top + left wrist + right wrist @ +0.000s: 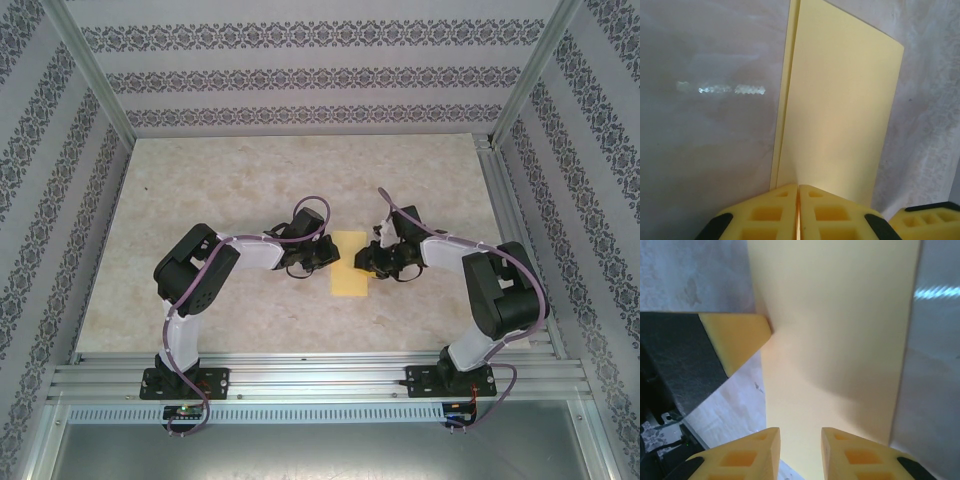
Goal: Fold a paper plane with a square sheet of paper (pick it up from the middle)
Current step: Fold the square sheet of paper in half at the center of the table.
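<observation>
1. The left end effector (798,212) is closed, its fingers pressed together. Its tips touch the near edge of the sheet of paper (840,115); I cannot tell whether a layer is pinched.
2. The right end effector (800,452) stands at the opposite edge with its jaws parted, and paper shows in the gap.
3. The pale-yellow sheet is folded into a narrow two-layer rectangle. It lies mid-desk between the two end effectors.
4. The desk (230,180) is pale and marbled.
</observation>
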Robot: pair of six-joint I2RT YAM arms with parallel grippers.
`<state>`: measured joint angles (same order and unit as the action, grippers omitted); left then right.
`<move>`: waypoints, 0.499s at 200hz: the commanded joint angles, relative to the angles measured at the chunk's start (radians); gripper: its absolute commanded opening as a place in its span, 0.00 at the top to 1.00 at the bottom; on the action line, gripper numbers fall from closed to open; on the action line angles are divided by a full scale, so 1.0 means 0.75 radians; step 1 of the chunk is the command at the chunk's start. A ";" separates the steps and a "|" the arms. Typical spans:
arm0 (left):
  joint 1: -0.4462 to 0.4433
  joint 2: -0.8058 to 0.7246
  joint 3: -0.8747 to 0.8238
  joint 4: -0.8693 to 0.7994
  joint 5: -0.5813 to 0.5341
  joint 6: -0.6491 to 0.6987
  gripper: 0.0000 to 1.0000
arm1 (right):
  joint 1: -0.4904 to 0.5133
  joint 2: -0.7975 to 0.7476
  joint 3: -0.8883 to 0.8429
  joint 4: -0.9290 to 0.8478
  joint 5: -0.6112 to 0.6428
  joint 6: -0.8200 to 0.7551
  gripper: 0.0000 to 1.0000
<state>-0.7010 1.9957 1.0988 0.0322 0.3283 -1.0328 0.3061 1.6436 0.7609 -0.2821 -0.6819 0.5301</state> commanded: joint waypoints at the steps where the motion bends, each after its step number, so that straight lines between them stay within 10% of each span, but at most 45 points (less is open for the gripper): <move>1: -0.025 0.033 -0.004 -0.106 0.001 0.030 0.88 | 0.019 0.042 -0.069 0.020 0.034 0.018 0.72; 100: -0.025 0.031 0.001 -0.117 0.008 0.040 0.88 | 0.044 -0.145 -0.196 0.072 -0.008 0.079 0.71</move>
<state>-0.7017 1.9957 1.0988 0.0319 0.3317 -1.0321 0.3229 1.5372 0.6601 -0.2718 -0.6750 0.5583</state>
